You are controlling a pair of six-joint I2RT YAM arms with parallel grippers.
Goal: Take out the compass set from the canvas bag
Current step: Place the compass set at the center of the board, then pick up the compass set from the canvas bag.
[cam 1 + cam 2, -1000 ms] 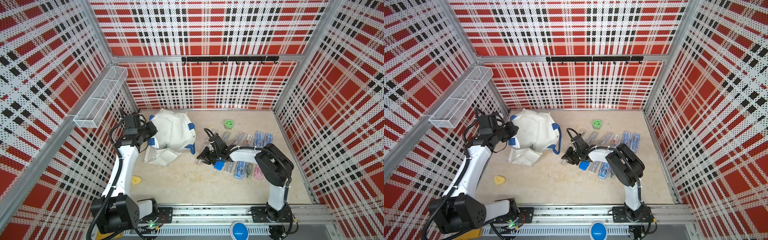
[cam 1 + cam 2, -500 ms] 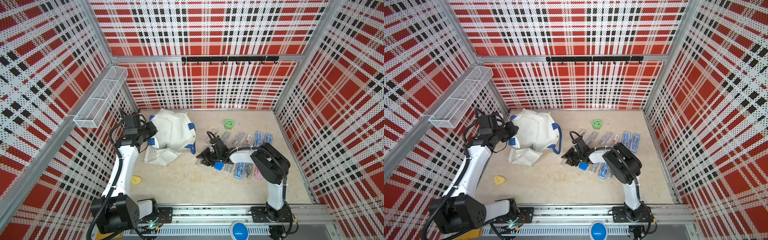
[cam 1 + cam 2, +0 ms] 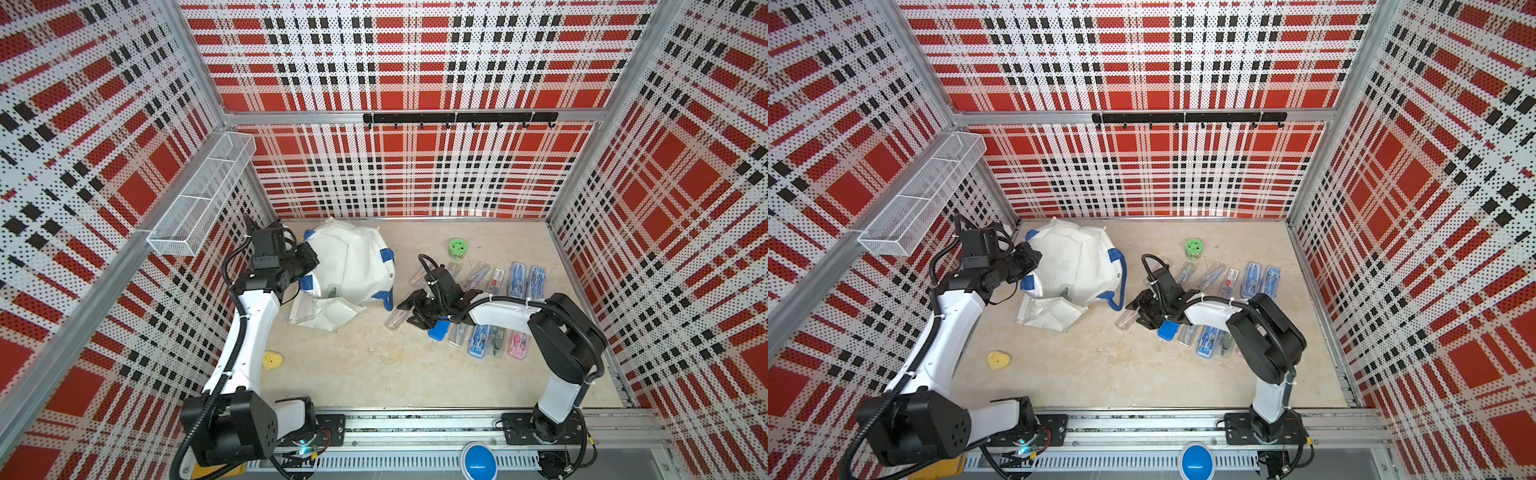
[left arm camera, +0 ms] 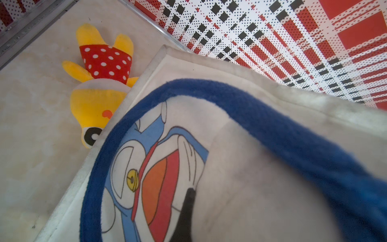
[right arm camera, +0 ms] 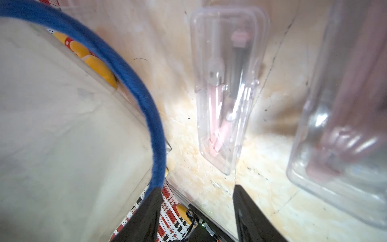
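Reading the step in hand as parting from one compass set (image 3: 395,320) laid flat on the surface (image 3: 374,374), just beside the right claw (image 3: 409,312). Finding that claw spread wide in the right wrist view, with nothing between its fingers (image 5: 150,209) and the clear case lying just ahead of them. Doing this well: drawing the claw up and back before swinging, avoiding clipping the light case or nudging the neighbouring cases (image 3: 498,286) out of line. Steering wide of the blue strap (image 5: 136,83) running close by one finger, so as not to snag it.

Judging the left claw (image 3: 305,266) as pinched shut on the canvas bag (image 3: 349,266) at a blue-patched edge, lifting the mouth. Holding that grip steady and high, leaving the right claw an open way back in. Spotting a small clear item (image 3: 332,291) at the bag's mouth, too small for naming.

Describing the compass set: a slim, clear, round-cornered plastic box, showing a pink-legged compass and a dark piece inside. Glossy and light, so probably sliding easily on the smooth surface. Placing it outside the bag, between the bag and the laid-out cases.

Noting a yellow plush toy (image 4: 100,83) partly hidden behind the bag's edge in the left wrist view, and a green-lidded jar (image 3: 457,248) farther back.
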